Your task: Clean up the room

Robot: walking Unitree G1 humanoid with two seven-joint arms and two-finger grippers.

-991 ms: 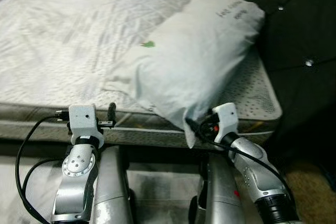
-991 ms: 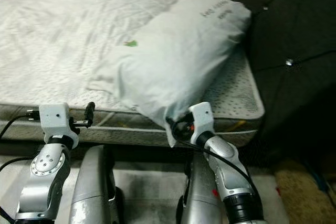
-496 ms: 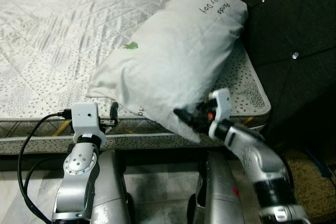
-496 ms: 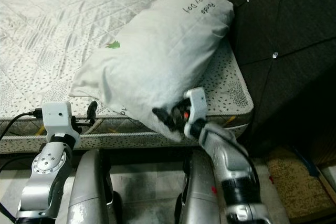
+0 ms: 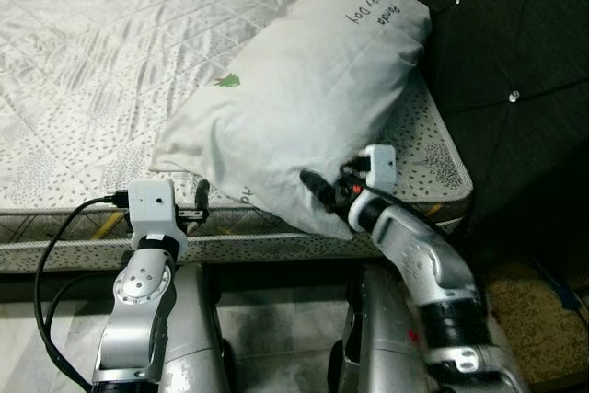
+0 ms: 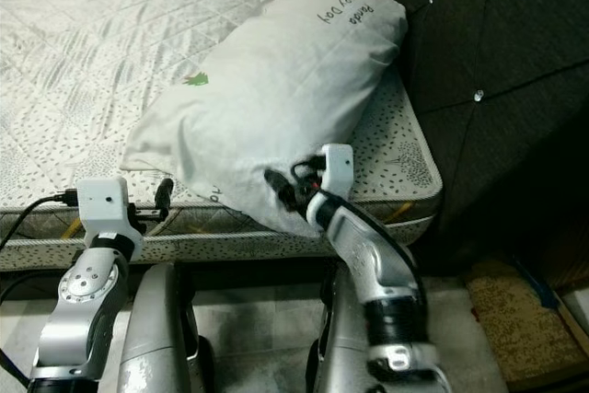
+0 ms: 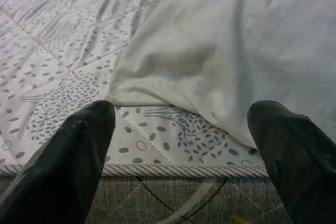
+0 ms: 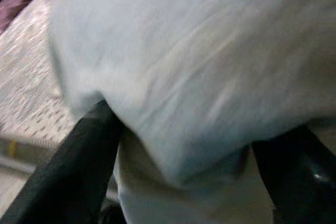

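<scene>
A large white pillow [image 5: 304,89] with a small green mark and dark lettering lies slanted on the patterned mattress [image 5: 92,71], its far end against the headboard. My right gripper [image 5: 311,185] is pressed against the pillow's near corner at the bed's edge. In the right wrist view its fingers [image 8: 89,145] stand wide apart with pillow cloth [image 8: 199,66] bulging between them, so it is open. My left gripper [image 7: 184,145] is open just short of the mattress edge, pointing at the pillow's left corner [image 7: 131,95] and holding nothing.
A dark tufted headboard [image 5: 515,43] rises to the right of the bed. A brown rug [image 5: 548,315] lies on the floor at the lower right. The mattress side and piped edge [image 5: 55,250] run across in front of my arms.
The view has shifted. My right gripper has moved up a little at the pillow's near corner, which still hangs over the edge. The left arm stays put.
</scene>
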